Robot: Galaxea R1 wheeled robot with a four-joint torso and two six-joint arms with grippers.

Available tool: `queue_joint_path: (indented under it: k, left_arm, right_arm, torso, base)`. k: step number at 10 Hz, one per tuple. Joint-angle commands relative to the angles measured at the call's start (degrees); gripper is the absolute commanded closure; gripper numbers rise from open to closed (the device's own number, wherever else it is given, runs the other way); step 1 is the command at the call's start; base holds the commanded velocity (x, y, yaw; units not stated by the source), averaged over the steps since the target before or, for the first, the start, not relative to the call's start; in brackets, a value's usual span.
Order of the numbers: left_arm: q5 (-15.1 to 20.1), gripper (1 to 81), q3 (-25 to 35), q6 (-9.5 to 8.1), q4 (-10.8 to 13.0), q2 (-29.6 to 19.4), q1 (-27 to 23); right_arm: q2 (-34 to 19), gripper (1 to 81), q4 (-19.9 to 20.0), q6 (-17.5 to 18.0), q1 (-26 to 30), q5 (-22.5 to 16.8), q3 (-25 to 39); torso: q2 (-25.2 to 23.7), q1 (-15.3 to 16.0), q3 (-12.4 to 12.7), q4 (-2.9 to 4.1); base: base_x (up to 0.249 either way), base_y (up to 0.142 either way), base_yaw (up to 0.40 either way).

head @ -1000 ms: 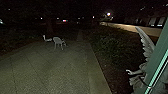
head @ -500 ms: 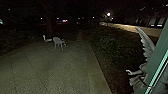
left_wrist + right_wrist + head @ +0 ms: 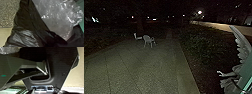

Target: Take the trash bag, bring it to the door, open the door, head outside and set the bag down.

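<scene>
In the left wrist view the black trash bag [image 3: 26, 23] spreads large and close to the camera, its film creased and shiny. Clear crumpled plastic [image 3: 55, 15] bulges out beside its dark folds. Whether my left gripper holds the bag cannot be made out. The right wrist view has a bit of shiny plastic [image 3: 8, 50] at its corner, near the robot's own dark parts. A green door or frame edge [image 3: 246, 75] stands at the lower right of the head view.
Pale paving [image 3: 139, 67] stretches ahead in the dark. Two light chairs, the nearer one [image 3: 148, 40] facing away, stand on its far part. A planted bed [image 3: 199, 47] borders it on the right, with a pale winged statue [image 3: 229, 74] close by. A lamp [image 3: 199, 12] shines far off.
The whole head view has shifted: the robot's camera has turned slightly to the left, and less of the green edge shows at the right.
</scene>
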Motion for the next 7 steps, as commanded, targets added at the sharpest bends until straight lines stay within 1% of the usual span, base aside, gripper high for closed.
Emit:
queue_joint_path:
  k: [1,2,3,4,5,6,7]
  left_arm:
    - [3.3,81.1,0.3,-0.04,-0.2,-0.8,-2.8]
    - [3.4,81.1,0.4,-0.30,-0.4,-1.4,-3.4]
    - [3.5,81.1,0.7,-0.65,-1.1,-2.2,-4.6]
    - [3.8,81.1,1.0,-0.74,-2.9,-3.0,-5.8]
    - [4.3,81.1,2.0,-0.74,-4.1,-3.8,-7.6]
    - [4.8,81.1,3.2,-0.74,-5.8,-5.0,-9.4]
    - [5.2,81.1,4.2,-0.74,-7.5,-6.2,-11.5]
  right_arm:
    - [0.5,1.0,-0.3,-0.4,1.7,-3.4,0.8]
    - [0.5,1.0,-0.3,-0.4,1.7,-3.3,0.8]
    - [0.5,1.0,-0.3,-0.4,1.7,-3.3,0.9]
    - [0.6,1.0,-0.4,-0.4,1.7,-3.3,0.9]
    - [0.8,1.0,-0.4,-0.4,1.7,-3.4,0.9]
    - [0.9,1.0,-0.4,-0.4,1.8,-3.4,0.9]
    - [0.9,1.0,-0.5,-0.5,1.7,-3.4,0.9]
  torso:
    - [0.0,0.0,-4.5,3.07]
    - [0.0,0.0,-6.5,3.57]
    - [0.0,0.0,-8.5,3.63]
    - [0.0,0.0,-9.5,3.74]
    - [0.0,0.0,-7.1,2.95]
    - [0.1,0.1,-8.0,3.12]
    - [0.1,0.1,-8.5,3.14]
  base:
    - [0.000,0.000,0.000]
    - [0.000,0.000,0.000]
    - [0.000,0.000,0.000]
    - [0.000,0.000,0.000]
    - [0.000,0.000,0.000]
    - [0.000,0.000,0.000]
    - [0.000,0.000,0.000]
